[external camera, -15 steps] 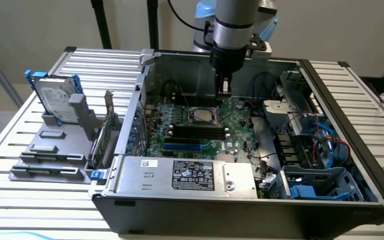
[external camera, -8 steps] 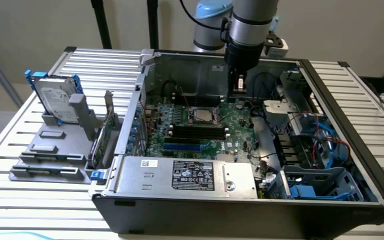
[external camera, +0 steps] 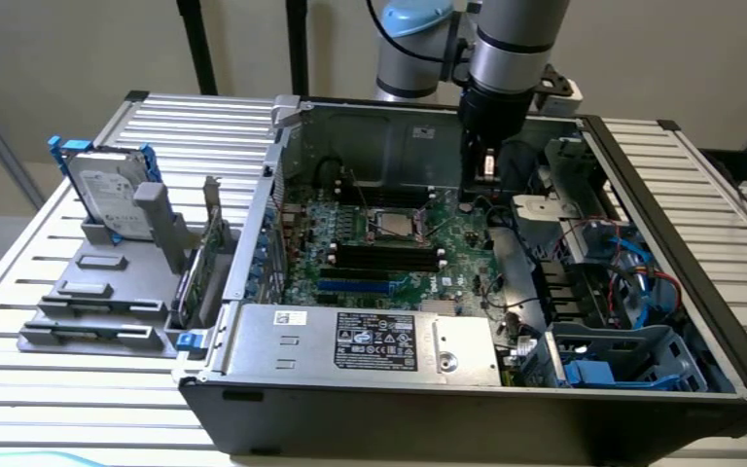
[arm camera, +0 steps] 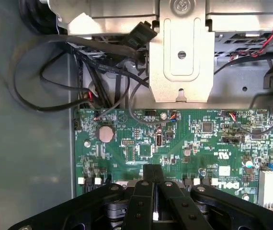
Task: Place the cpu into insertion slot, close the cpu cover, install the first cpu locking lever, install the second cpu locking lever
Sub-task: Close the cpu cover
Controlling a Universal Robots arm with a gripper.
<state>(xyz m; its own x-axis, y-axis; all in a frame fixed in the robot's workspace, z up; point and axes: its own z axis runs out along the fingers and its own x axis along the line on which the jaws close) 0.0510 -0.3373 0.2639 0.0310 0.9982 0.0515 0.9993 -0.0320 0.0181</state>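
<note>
Open room lies above the flat green circuit board point(external camera: 458, 243) and its silver-rimmed square insertion slot point(external camera: 393, 224). Along one edge, looped black cables point(arm camera: 55, 72) and a silvery metal bracket point(arm camera: 182, 52) intrude.

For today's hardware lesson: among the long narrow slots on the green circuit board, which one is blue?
The blue slot beside the silver power supply box; the other long slots, between it and the square insertion slot, are black.

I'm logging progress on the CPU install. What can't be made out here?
Insertion slot, exterior view: too small to tell how the cpu cover lies.
Locking levers, exterior view: too small to pick out.
Green board, wrist view: part hidden behind the gripper.
</note>
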